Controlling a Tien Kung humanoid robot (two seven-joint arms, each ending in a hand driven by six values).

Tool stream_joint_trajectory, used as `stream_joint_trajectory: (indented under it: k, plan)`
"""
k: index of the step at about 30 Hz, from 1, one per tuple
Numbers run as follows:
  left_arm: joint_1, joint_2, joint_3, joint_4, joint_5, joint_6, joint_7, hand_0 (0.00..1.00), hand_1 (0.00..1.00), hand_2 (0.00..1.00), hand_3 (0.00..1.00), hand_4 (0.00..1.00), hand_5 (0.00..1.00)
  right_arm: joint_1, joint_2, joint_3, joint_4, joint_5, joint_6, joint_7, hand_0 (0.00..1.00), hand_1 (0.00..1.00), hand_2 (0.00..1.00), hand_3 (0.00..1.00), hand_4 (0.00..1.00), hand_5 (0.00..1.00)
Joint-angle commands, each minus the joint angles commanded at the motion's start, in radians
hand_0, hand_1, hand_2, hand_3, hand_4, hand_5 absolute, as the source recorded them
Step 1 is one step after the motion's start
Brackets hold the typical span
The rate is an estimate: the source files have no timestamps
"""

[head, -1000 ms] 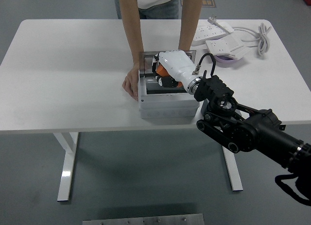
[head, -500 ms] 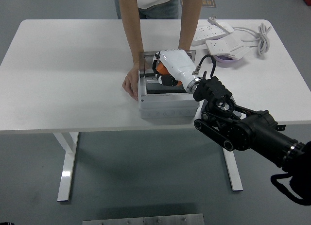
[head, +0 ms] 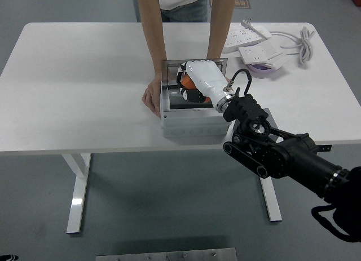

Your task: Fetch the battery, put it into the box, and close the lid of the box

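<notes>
A grey box (head: 192,125) stands open at the table's middle near the front edge, its lid (head: 194,61) tipped back behind it. My right hand (head: 185,87), white with black fingers holding an orange object, reaches down into the box from the right. A dark shape (head: 189,105) lies in the box under the hand; I cannot tell whether it is the battery. A person at the far side steadies the box with one hand (head: 151,98) on its left side and the other arm (head: 219,41) behind the lid. A bit of my left hand is in view at the bottom left corner.
White power strips (head: 248,38) with a coiled cable (head: 304,44) lie at the back right, with a purple bowl (head: 262,70) next to them. My black right forearm (head: 282,154) hangs past the table's front edge.
My right hand has shifted slightly down inside the box, and the forearm has swung a little left. The person's hands and the box have not moved.
</notes>
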Motion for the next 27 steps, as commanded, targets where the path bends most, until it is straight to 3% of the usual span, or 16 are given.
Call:
stream_joint_trajectory:
  k: [18, 27]
  plan:
    - [-0.001, 0.000, -0.003, 0.000, 0.005, -0.002, 0.001, 0.834, 0.903, 0.866, 0.826, 0.854, 0.557, -0.018, 0.009, 0.001, -0.038, 0.074, -0.008, 0.022, 0.166, 0.219, 0.311, 0.435, 0.150, 0.002]
    - [-0.001, 0.000, -0.002, 0.000, 0.005, -0.002, 0.000, 0.834, 0.903, 0.865, 0.826, 0.856, 0.560, -0.019, 0.008, 0.020, -0.051, 0.116, 0.018, 0.049, 0.185, 0.246, 0.318, 0.454, 0.193, 0.002]
